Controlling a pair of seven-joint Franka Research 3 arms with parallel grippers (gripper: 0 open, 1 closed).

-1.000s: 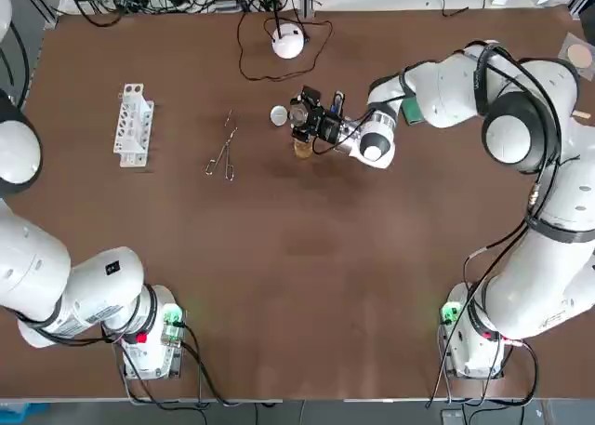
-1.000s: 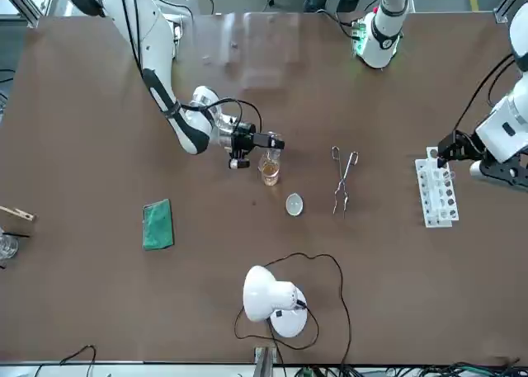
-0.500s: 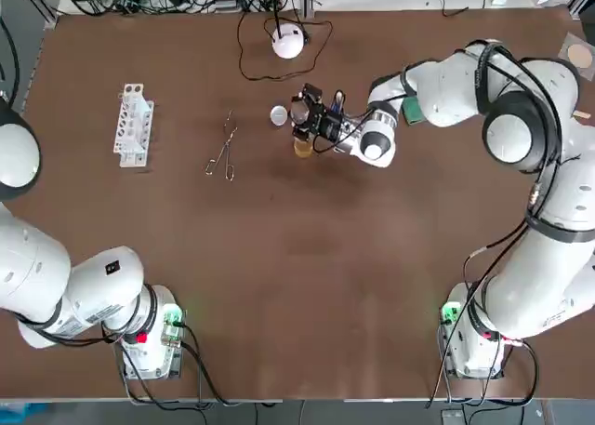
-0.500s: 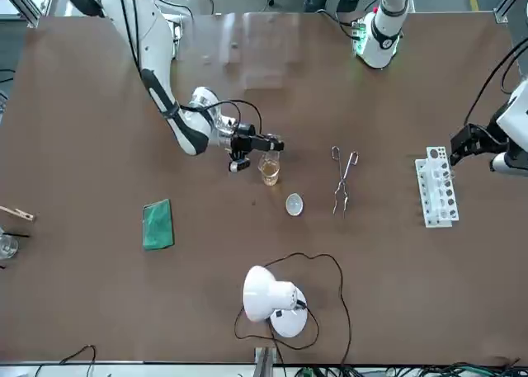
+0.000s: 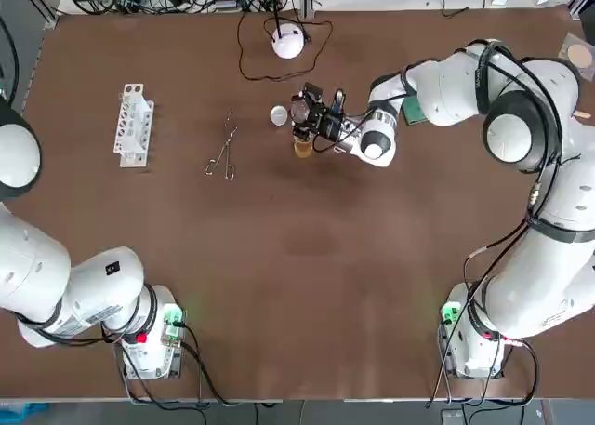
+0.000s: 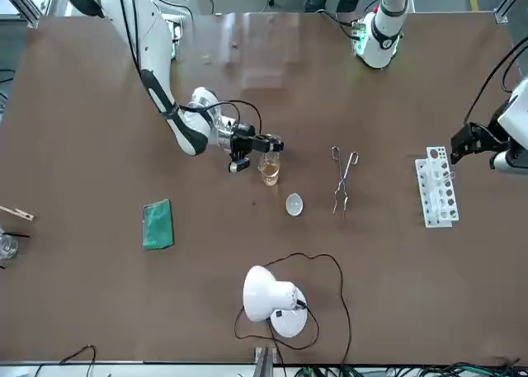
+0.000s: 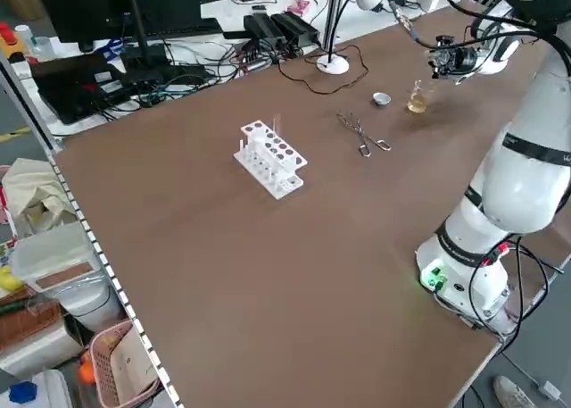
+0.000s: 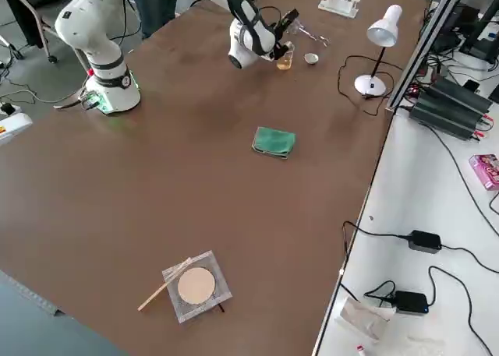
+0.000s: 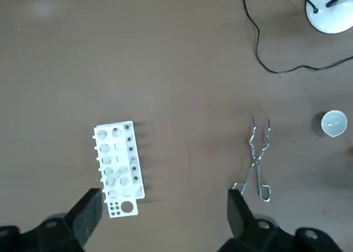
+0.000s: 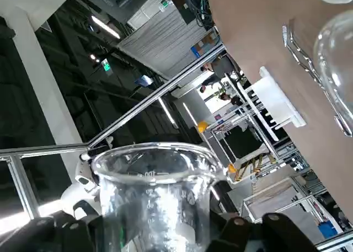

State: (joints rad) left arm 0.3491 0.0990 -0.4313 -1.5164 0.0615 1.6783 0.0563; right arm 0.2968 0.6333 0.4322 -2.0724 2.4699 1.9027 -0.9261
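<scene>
The right arm (image 5: 437, 86) reaches out low over the brown surface (image 5: 307, 258), and its jaws are pinching a clear glass (image 10: 154, 197) by the sides. The glass is held tipped over rather than upright, off the surface. Directly under the tips of these jaws stands a small cup of amber liquid (image 5: 303, 147), upright on the surface and not gripped. Just ahead of the tips, beside that cup but apart from it, lies a little white dish (image 5: 279, 115). Farther ahead in the same line lie metal tongs (image 5: 223, 153). A white lamp (image 5: 288, 42) stands off to one side of the jaws, near the surface's far edge, with its cord looping toward them. Behind the jaws, back along the arm, a green cloth (image 6: 157, 224) lies flat.

The left arm (image 6: 507, 129) hangs high above the surface with its jaws spread wide and holding nothing. Beneath them a white tube rack (image 9: 117, 166) lies close to one finger (image 9: 91, 208), and the tongs lie close to the other.
</scene>
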